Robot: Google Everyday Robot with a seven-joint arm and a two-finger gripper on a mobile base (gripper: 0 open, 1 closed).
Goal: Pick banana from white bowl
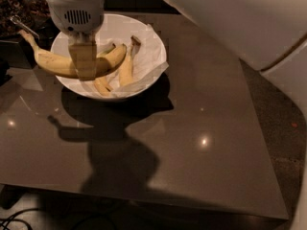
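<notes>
My gripper (85, 72) hangs over the left part of the white bowl (122, 23) and is shut on the banana (53, 63), gripping it near its middle. The banana is long, yellow and curved. It is held level above the bowl, and its thin stem end reaches out past the bowl's left rim. One finger (84, 56) crosses in front of the banana. Two shorter bananas lie in the paper-lined bowl: one with a dark stem end (127, 63) and one lower down (102, 86), partly hidden by the gripper.
The bowl stands at the back left of a dark glossy table (192, 128). Dark clutter (19, 8) sits past the table's back-left corner. My white body (249, 18) fills the upper right. The table's front edge (144, 200) and right edge are close.
</notes>
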